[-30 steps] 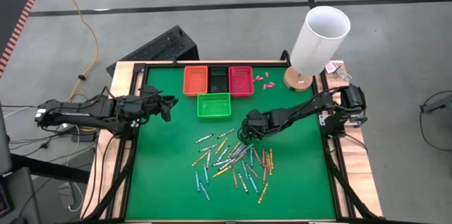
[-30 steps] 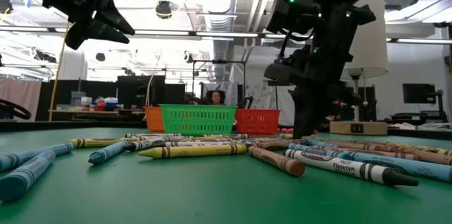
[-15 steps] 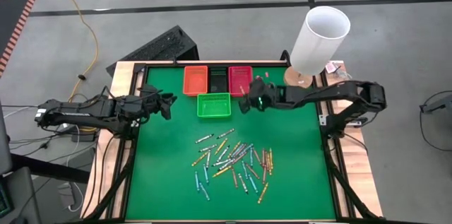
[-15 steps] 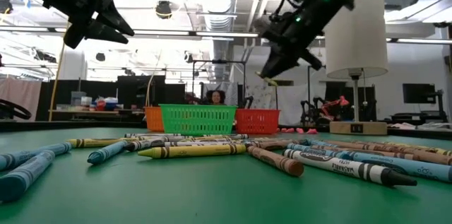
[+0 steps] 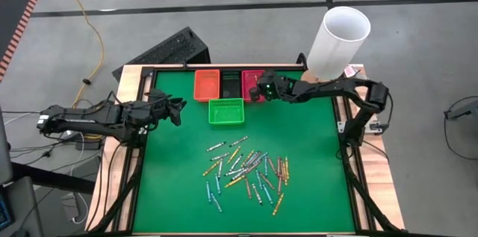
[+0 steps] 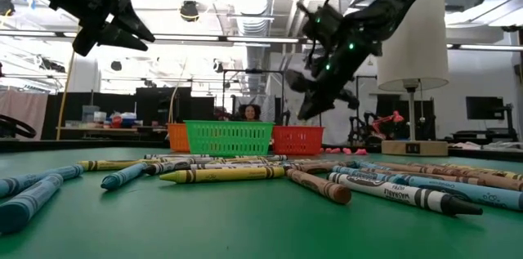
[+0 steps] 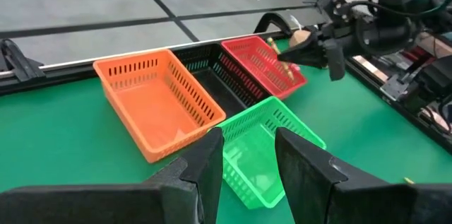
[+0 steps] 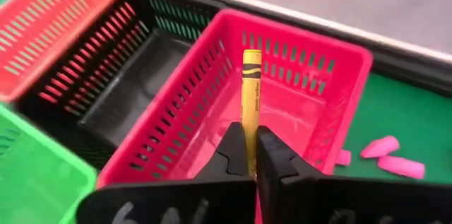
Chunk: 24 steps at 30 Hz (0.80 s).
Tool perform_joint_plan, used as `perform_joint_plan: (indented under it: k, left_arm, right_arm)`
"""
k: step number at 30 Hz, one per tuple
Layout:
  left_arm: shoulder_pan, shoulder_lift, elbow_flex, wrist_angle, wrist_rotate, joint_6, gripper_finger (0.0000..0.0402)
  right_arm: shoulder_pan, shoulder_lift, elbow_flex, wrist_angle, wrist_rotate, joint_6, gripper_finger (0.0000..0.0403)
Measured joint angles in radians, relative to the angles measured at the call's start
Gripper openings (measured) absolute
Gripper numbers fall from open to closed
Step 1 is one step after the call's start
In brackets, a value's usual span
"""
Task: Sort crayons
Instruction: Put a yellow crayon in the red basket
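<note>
Left arm: reaches in over the left edge of the table point(image 5: 314, 192) and hangs above the mat, level with the green basket.
Left gripper point(image 5: 177, 111): raised off the surface, just left of the green basket; its fingers point(image 7: 300, 164) stand a little apart with nothing between them.
Orange basket point(image 5: 207, 84): at the far edge of the tabletop, leftmost of the back row; no contents visible in the left wrist view.
Black basket point(image 5: 231, 83): at the far edge, between the orange basket and the red basket, touching both.
Green basket point(image 5: 226, 111): on the mat just nearer than the back row, in front of the orange and black baskets.
Red basket point(image 5: 255, 85): at the far edge, rightmost of the back row.
Crayons point(image 5: 246, 171): some dozens lie scattered flat on the mat in the middle of the near half of the tabletop, well apart from the baskets.
Held crayon point(image 8: 251, 104): yellow, clamped near its middle, its blunt end pointing away from the wrist over the inside of the red basket.
Right gripper point(image 5: 261, 88): above the red basket at the far edge, fingers point(image 8: 272, 159) pinched tight on the yellow crayon.
Right arm: stretches from the right edge of the table toward the far edge.
Pink bits point(image 8: 392, 162): small pieces on the mat just right of the red basket.
Lamp point(image 5: 337, 42): white shade on a round wooden base at the far right corner.
</note>
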Motion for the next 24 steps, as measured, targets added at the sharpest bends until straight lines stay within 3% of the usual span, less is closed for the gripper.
perform_joint_plan:
  k: [13,17,20,24]
  left_arm:
    - [0.0,0.0,0.0,-0.005,-0.06,-0.05,0.0119]
    - [0.0,0.0,0.0,-0.007,-0.06,-0.052,0.0119]
    - [0.0,0.0,0.0,-0.015,-0.06,-0.052,0.0119]
    - [0.0,0.0,0.0,-0.014,-0.06,-0.044,0.0119]
  right_arm:
    - [-0.013,-0.024,0.0,0.029,-0.018,-0.046,0.0114]
    - [-0.002,-0.1,0.0,0.0,-0.116,-0.06,0.0134]
    - [0.034,-0.173,0.002,-0.128,-0.215,-0.049,0.0137]
    - [0.129,-0.235,0.002,-0.479,-0.304,0.107,0.0131]
